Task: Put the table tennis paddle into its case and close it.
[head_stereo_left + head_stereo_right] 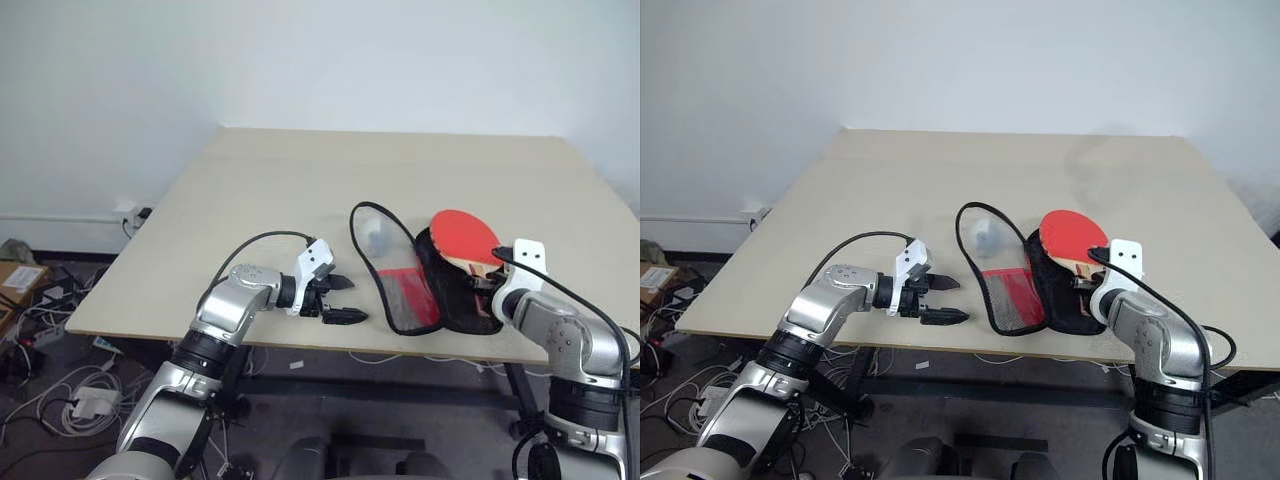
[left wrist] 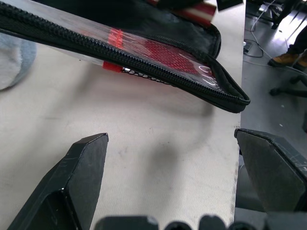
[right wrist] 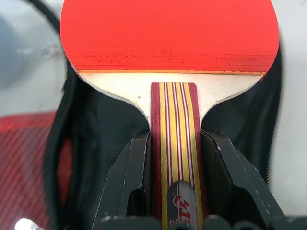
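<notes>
I take the case (image 1: 425, 285) as my landmark: it lies unzipped and spread open near the front edge of the pale surface (image 1: 300, 170), its flap with red lining and black mesh on the left, its black half on the right. The table tennis paddle (image 3: 169, 52) rests red face up over that black half, the blade reaching past the case's far end and the striped handle pointing back toward me. My right tool (image 3: 173, 158) sits at the case's near right end, both black fingers (image 3: 136, 167) pressed against the sides of the handle, gripping it. My left tool (image 1: 338, 300) hovers just left of the flap, fingers spread wide and holding nothing. A small pale bluish-white lump (image 1: 377, 238) shows through the flap's clear far end.
</notes>
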Tool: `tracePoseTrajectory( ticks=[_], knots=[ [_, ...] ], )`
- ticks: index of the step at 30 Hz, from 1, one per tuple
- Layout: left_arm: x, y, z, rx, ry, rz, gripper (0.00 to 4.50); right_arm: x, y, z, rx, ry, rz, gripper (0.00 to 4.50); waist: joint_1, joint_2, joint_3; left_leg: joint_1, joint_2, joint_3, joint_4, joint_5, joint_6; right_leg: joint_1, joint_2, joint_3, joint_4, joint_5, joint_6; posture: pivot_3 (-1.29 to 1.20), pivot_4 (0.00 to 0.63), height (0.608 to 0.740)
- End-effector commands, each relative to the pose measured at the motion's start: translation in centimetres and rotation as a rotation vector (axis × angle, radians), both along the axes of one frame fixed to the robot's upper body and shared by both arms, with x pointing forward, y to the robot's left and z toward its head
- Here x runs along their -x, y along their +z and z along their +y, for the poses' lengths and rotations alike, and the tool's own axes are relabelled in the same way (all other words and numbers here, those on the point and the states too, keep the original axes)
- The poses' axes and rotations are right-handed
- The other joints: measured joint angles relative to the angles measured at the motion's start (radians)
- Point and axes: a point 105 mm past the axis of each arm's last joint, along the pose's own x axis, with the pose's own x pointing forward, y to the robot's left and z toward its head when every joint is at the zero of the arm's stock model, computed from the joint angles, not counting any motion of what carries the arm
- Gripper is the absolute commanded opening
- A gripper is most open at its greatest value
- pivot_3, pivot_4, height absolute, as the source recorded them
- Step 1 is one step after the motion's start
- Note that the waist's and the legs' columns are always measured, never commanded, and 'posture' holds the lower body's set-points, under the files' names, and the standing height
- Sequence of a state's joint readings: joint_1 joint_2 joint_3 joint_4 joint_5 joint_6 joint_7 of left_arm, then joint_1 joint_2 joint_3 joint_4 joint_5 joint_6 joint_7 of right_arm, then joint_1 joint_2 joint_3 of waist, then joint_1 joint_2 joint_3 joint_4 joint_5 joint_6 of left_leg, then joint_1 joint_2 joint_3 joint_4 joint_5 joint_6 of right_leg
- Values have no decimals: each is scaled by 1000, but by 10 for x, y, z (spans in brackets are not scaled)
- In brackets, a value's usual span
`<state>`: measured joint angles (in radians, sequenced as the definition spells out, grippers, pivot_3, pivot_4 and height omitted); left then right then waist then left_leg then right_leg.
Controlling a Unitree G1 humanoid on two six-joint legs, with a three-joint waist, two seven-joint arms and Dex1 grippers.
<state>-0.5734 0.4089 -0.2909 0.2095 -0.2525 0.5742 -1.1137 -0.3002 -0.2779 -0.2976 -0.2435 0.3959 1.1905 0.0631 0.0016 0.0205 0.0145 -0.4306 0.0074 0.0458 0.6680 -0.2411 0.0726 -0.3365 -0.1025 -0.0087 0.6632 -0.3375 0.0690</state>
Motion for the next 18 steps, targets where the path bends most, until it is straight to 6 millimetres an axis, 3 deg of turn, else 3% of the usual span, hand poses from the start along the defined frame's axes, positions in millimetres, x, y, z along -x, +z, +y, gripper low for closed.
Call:
tracePoseTrajectory(
  ticks=[1, 11, 12, 15, 18],
  knots=[
    [-6, 17, -3, 27, -10, -62, 4500, -1, 21, 6, 5, 11, -83, 1107, 0, 0, 0, 0, 0, 0, 0, 0, 0, 0, 0, 0, 0, 0, 0, 0, 0, 715],
    [-6, 16, -5, 26, -22, -57, 4500, 3, 9, -15, 55, -41, -55, 1107, 0, 0, 0, 0, -5, -1, 0, 0, 0, 0, 0, 0, 0, 0, 0, 0, 0, 715],
    [-6, 16, -4, 24, -22, -57, 4500, 3, 9, -16, 56, -35, -58, 1834, 0, 0, 0, 0, -5, -1, 0, 0, 0, 0, 0, 0, 0, 0, 0, 0, 0, 715],
    [-7, 15, -3, 21, -21, -55, 4500, 2, 13, -15, 50, -21, -76, 2805, 0, 0, 0, 0, -5, -1, 0, 0, 0, 0, 0, 0, 0, 0, 0, 0, 0, 715],
    [-9, 15, -3, 17, -17, -54, 4500, -2, 31, -6, -9, 32, -157, 3888, 0, 0, 0, 0, -5, -1, 0, 0, 0, 0, 0, 0, 0, 0, 0, 0, 0, 715]
  ],
)
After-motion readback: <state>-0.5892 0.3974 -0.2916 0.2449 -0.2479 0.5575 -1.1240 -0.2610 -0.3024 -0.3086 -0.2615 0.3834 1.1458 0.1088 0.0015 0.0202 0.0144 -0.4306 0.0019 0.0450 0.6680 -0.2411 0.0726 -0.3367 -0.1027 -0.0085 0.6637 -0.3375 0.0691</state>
